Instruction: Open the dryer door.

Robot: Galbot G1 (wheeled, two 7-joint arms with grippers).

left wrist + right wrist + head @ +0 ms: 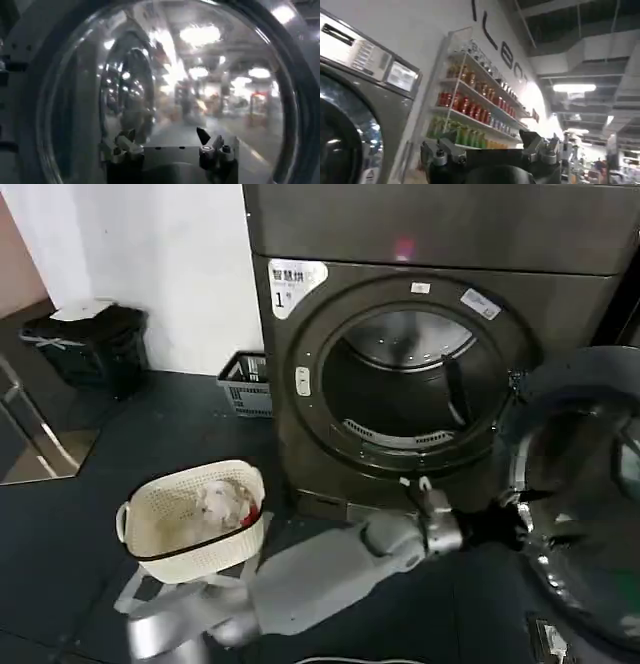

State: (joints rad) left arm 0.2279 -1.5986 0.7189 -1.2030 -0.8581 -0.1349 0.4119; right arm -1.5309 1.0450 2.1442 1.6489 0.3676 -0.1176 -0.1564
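Left end effector (510, 522) fingers spread, against swung-open dryer door (585, 504) — holding nothing

Floor (150, 434): dark, smooth, faintly reflective.
Wall (150, 264): white, plain, behind the baskets; a pinkish strip at the far left edge.
Black bin (88, 344): against the wall at left, pale sheet lying on top.
Grey crate (245, 384): slatted plastic, on the floor at the foot of the wall.
Cream laundry basket (195, 519): perforated, on the floor in front, white and red laundry inside.
Shelving (470, 102): wall-mounted tiers, rows of red, orange and green bottles.
Wall lettering (495, 37): large dark letters above the shelving, partly cut off.
Ceiling (580, 50): exposed ducts and beams.
Light (574, 88): long strip fixture, lit.
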